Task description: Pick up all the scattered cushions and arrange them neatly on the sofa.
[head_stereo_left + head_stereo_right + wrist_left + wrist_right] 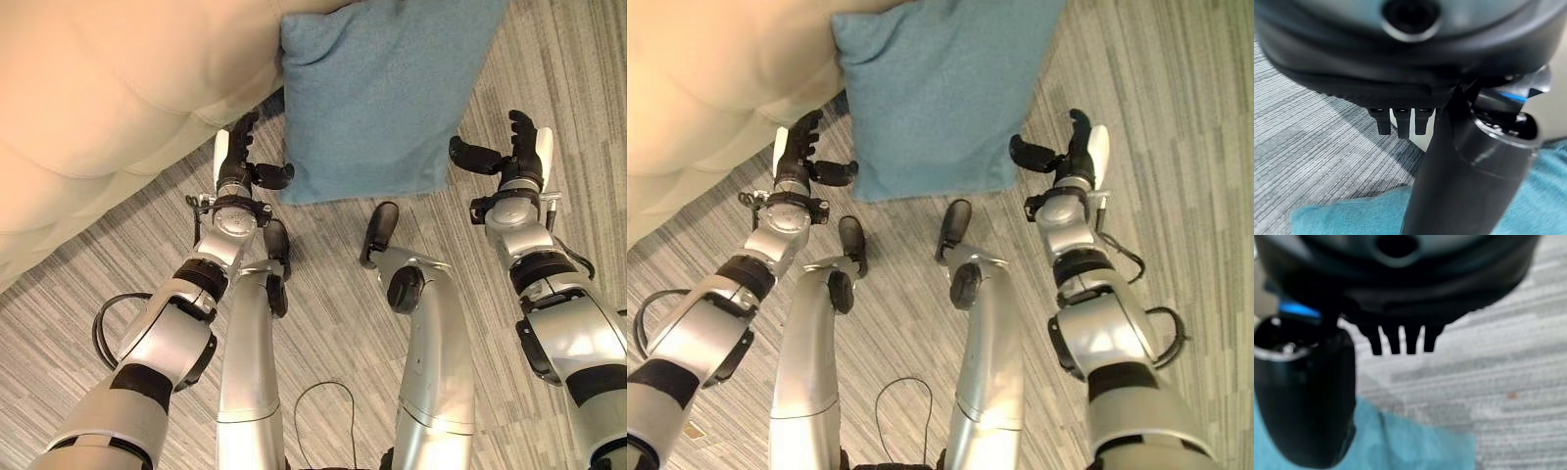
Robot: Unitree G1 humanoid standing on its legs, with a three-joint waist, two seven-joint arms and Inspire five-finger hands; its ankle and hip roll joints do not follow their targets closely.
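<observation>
Directly ahead, a blue cushion (382, 93) leans against the front of a cream sofa (108, 98), its lower edge resting on the grey striped carpet floor (333, 313). The cushion's top rises toward the sofa seat, and the sofa's quilted side fills the area to the robot's left.

The left robot hand (238, 162) sits just beside the cushion's lower left corner. Its fingers are straight and relaxed, pointing up toward the sofa, and its thumb reaches out sideways toward the cushion's edge. Whether the thumb tip actually touches the fabric cannot be told. It grips nothing.

The right robot hand (514, 152) is near the cushion's lower right corner, with its fingers likewise extended upward and its thumb stretched toward the cushion, no carpet showing between them. It holds nothing.

From each wrist camera, the straight fingertips point over the carpet, and blue cushion fabric lies past the thumb.
</observation>
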